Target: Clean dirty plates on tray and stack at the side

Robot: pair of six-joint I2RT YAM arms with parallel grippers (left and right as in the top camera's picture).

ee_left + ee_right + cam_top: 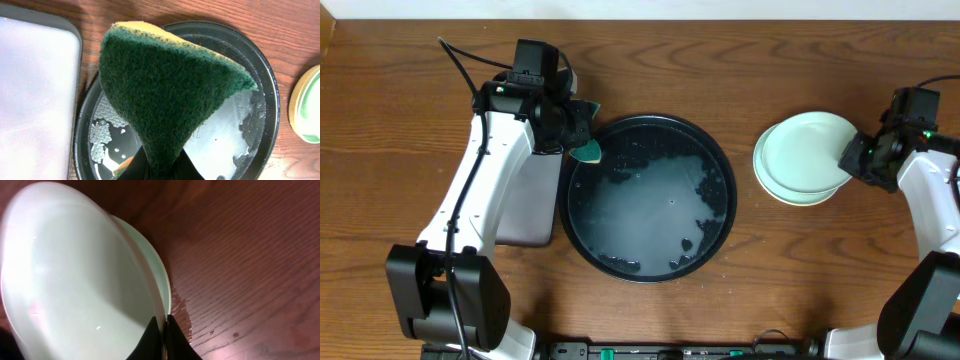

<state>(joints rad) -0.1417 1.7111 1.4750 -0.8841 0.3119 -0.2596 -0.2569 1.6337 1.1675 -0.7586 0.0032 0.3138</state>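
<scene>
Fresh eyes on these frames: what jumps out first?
The large round black tray mid-table, coated in a wet film and dark specks. The left gripper pinches a green-and-yellow scouring sponge over its upper-left rim; the right gripper clamps the top pale mint plate of the stack on the right.

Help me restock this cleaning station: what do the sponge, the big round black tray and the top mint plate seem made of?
Green-and-yellow sponge: coarse fibrous scouring layer on yellow foam, matte and fuzzy. Large round black tray: smooth, wet sheen; probably plastic or coated metal, unclear. Pale mint round plate: glossy, even highlights; glazed ceramic or melamine, can't tell.
</scene>
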